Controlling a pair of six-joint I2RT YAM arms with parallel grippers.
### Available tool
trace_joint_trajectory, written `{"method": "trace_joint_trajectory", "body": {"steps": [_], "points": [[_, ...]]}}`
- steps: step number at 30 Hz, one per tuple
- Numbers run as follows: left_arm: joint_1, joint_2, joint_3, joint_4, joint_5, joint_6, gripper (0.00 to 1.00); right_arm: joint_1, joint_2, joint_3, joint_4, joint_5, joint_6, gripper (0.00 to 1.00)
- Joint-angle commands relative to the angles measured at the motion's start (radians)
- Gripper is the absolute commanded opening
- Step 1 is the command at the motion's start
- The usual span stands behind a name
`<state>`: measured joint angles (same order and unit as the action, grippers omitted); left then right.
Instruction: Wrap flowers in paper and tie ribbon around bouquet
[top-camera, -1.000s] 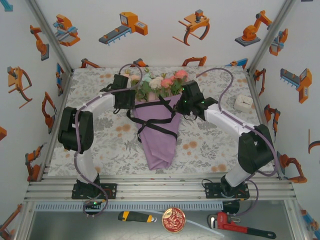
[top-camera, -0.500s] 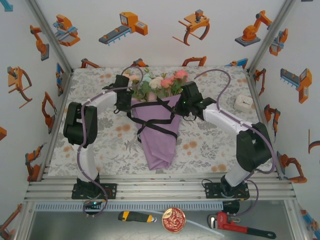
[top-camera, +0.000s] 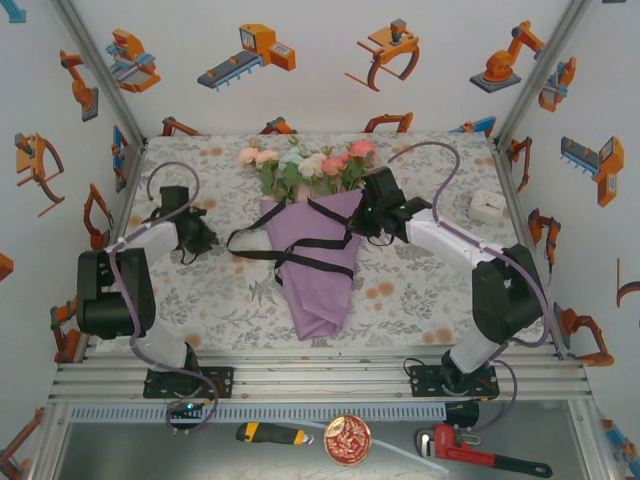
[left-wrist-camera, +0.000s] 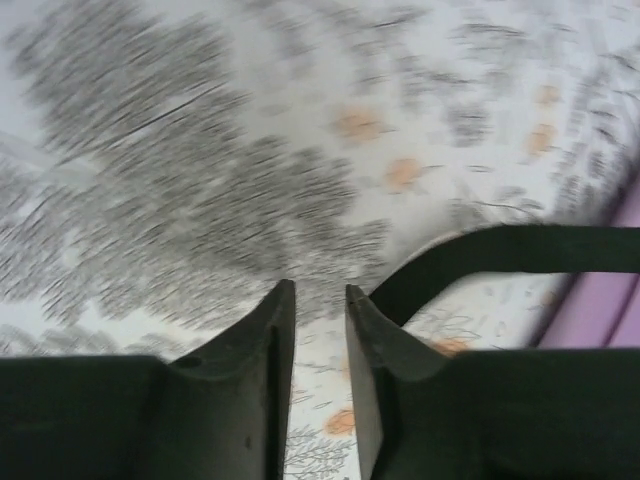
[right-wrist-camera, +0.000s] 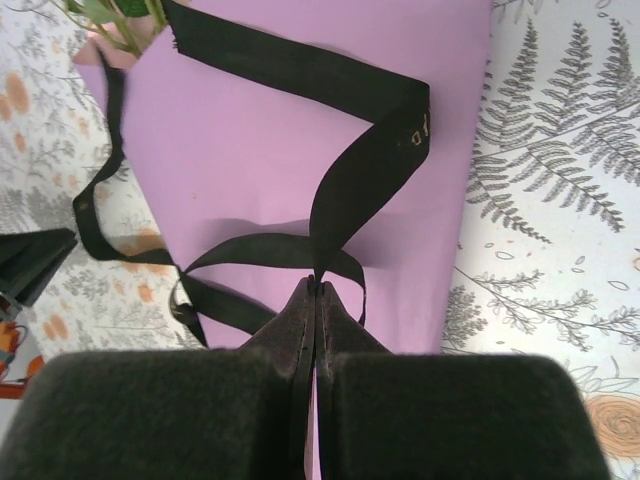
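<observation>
The bouquet (top-camera: 300, 225) lies at the centre of the table, with its purple paper (top-camera: 320, 295) cone pointing toward the arm bases and the flowers (top-camera: 305, 165) at the far end. The ribbon (top-camera: 300, 255) crosses the cone more than once. One loop trails off the cone's left side onto the tablecloth (top-camera: 420, 285).

The right gripper (right-wrist-camera: 315, 288) sits at the cone's upper right edge. Its jaws are pressed together on a ribbon strand that rises from the tips and folds back across the paper. The left gripper (left-wrist-camera: 320, 300) hovers over the tablecloth, well left of the cone. Its jaws stand narrowly apart, with cloth visible through the gap. A ribbon strand runs beside the outer side of one finger; whether it catches there cannot be determined.

The step in hand is judged to be tightening the tie. Recommended procedure:
1. Use the right pinch as a firm anchor.
2. Set the left jaws squarely across the flat of the loose loop before closing. An edge-on grip is likely to slip on floppy fabric.
3. Pull low and outward, opposite the right gripper, so the cone neither rolls nor slides.
4. Stop once the crossing cinches. Excess tension may crease the thin paper.
</observation>
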<state>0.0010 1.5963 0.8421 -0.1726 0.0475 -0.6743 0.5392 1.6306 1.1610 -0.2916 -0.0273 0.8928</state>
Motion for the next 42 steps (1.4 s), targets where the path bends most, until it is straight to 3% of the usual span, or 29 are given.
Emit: {"method": "trace_joint_trajectory", "body": {"steps": [1, 5, 9, 12, 16, 20, 22, 29, 34, 42], "points": [[0.02, -0.107, -0.078, 0.083, 0.053, -0.164, 0.35, -0.001, -0.038, -0.007, -0.021, 0.034, -0.02, 0.0], [0.066, -0.242, -0.103, 0.025, 0.03, -0.14, 0.4, 0.0, -0.038, -0.003, -0.023, 0.029, -0.012, 0.0], [-0.02, -0.387, -0.127, 0.166, 0.214, -0.021, 0.41, 0.002, -0.04, 0.014, -0.023, 0.007, 0.015, 0.0], [-0.225, -0.466, -0.094, 0.2, 0.295, 0.194, 0.42, 0.009, -0.044, 0.038, -0.014, -0.011, 0.03, 0.0], [-0.568, -0.488, -0.026, 0.16, 0.268, 0.514, 0.44, 0.016, -0.027, 0.055, 0.007, -0.018, 0.052, 0.0], [-0.782, -0.383, 0.022, 0.141, 0.257, 0.776, 0.48, 0.015, 0.025, 0.08, -0.012, -0.034, 0.036, 0.0], [-0.854, -0.29, 0.077, 0.082, 0.18, 0.904, 0.48, 0.009, 0.035, 0.083, -0.013, -0.045, 0.028, 0.0], [-0.885, -0.047, 0.131, 0.17, 0.107, 1.072, 0.52, -0.044, 0.041, 0.079, -0.029, -0.099, 0.011, 0.0], [-0.885, 0.097, 0.203, 0.159, 0.142, 1.09, 0.6, -0.072, 0.045, 0.069, -0.035, -0.124, 0.005, 0.0], [-0.885, 0.207, 0.22, 0.211, 0.141, 1.075, 0.6, -0.074, 0.061, 0.065, -0.034, -0.144, 0.004, 0.0]]}}
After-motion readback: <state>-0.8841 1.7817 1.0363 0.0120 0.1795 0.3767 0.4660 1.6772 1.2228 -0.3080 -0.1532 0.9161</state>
